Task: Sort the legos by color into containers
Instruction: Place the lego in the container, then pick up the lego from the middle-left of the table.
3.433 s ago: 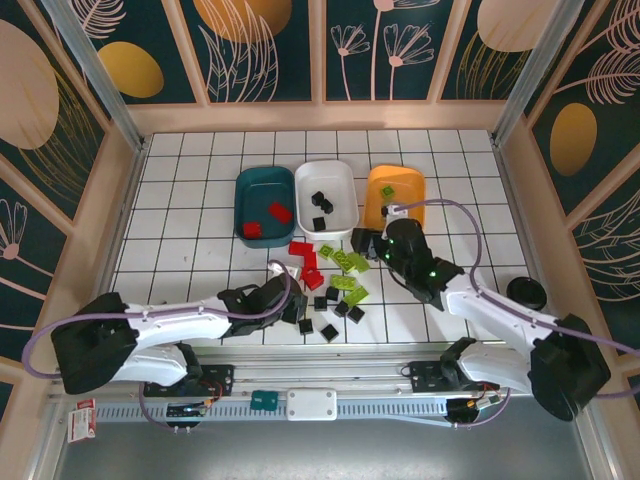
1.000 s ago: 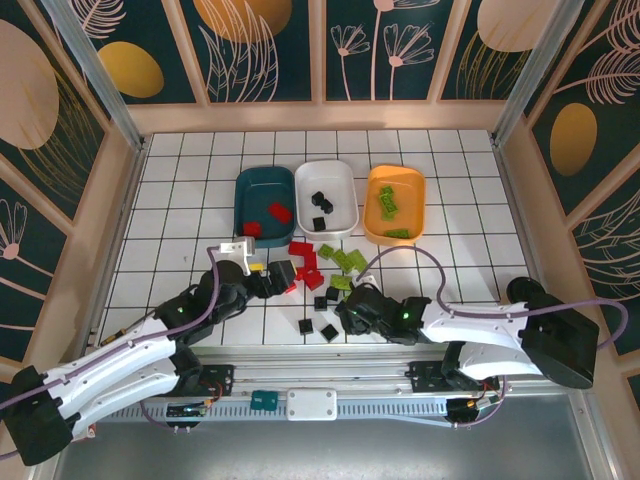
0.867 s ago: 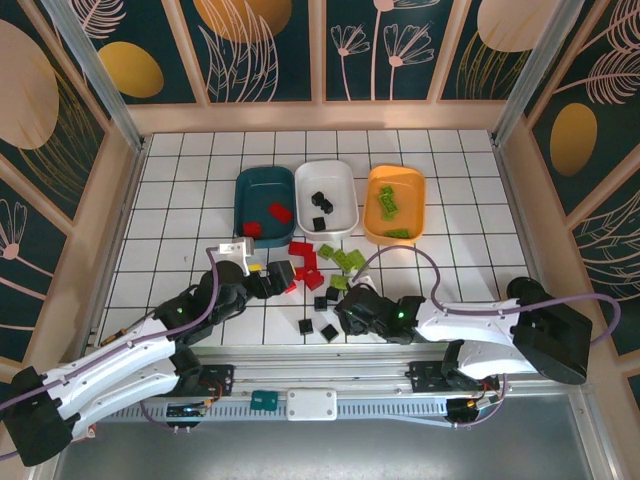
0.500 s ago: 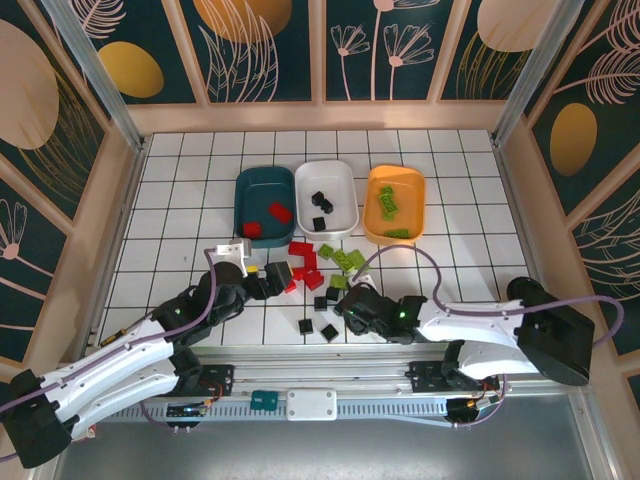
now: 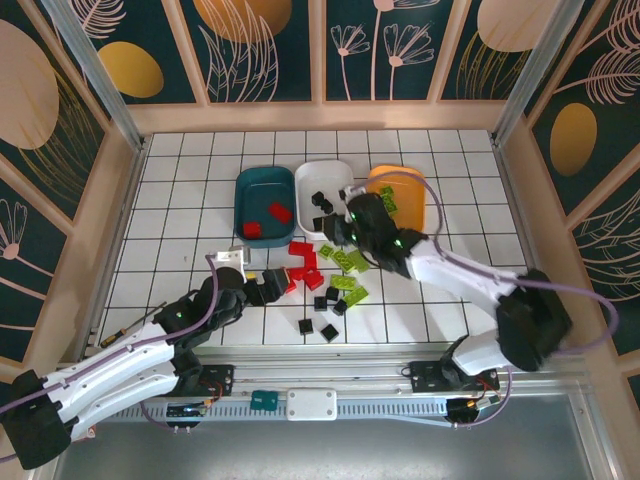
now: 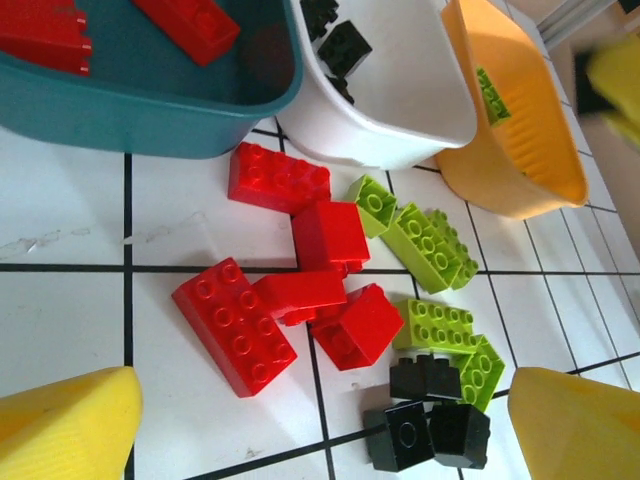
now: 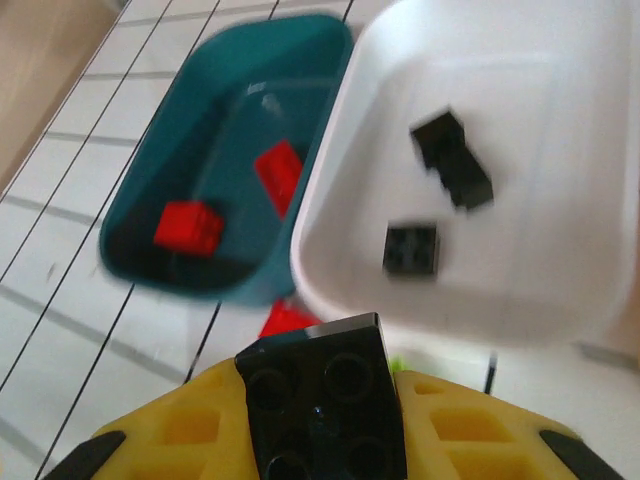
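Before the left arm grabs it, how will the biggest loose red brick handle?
The biggest red brick looks rigid, probably light. Lying flat, studs up, it shouldn't roll. Glossy sides might slip; the adjoining red brick may shift.

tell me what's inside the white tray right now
Black bricks lie inside the white tray: a close pair and a single one. From above, the right pincer, gripping another black brick, covers the tray's right rim, hiding that strip.

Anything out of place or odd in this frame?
Nothing stands out. The teal tray holds only red bricks, the white tray only black bricks, and the orange tray shows only green bricks. The unsorted bricks lie loose on the table.
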`<state>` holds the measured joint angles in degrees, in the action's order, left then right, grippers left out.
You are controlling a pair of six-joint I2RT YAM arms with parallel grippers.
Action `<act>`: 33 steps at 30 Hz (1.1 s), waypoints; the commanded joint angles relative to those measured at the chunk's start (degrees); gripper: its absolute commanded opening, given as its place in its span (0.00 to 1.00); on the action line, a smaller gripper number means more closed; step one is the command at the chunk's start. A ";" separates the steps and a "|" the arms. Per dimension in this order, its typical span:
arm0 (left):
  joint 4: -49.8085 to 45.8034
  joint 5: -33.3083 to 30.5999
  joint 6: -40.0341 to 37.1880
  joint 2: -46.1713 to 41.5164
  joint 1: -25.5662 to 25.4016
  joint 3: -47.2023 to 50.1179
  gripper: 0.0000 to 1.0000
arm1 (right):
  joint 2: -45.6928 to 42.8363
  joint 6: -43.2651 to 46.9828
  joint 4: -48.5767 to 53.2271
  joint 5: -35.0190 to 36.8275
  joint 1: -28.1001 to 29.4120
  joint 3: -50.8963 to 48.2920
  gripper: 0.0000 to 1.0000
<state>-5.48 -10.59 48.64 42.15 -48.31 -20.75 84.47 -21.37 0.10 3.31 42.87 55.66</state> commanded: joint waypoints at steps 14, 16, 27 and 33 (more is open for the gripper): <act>1.44 4.27 -0.30 7.93 -4.11 1.51 0.86 | 26.63 2.62 0.54 -7.62 -5.17 22.41 0.57; 1.48 2.78 -0.07 10.57 -7.08 0.80 0.86 | 24.80 2.63 0.21 -7.36 -5.17 21.05 0.58; 2.11 -1.13 -2.67 25.94 -17.76 -6.87 0.75 | 7.22 -0.24 -5.96 -5.37 -4.58 0.25 0.59; 0.14 -2.90 -2.31 32.30 -19.92 -9.04 0.77 | -3.88 -1.79 -6.80 -3.77 -4.20 -9.89 0.59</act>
<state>-3.66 -11.46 46.76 72.44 -67.51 -28.86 85.41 -21.56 -4.60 -2.44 38.24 49.17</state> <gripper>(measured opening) 0.772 0.587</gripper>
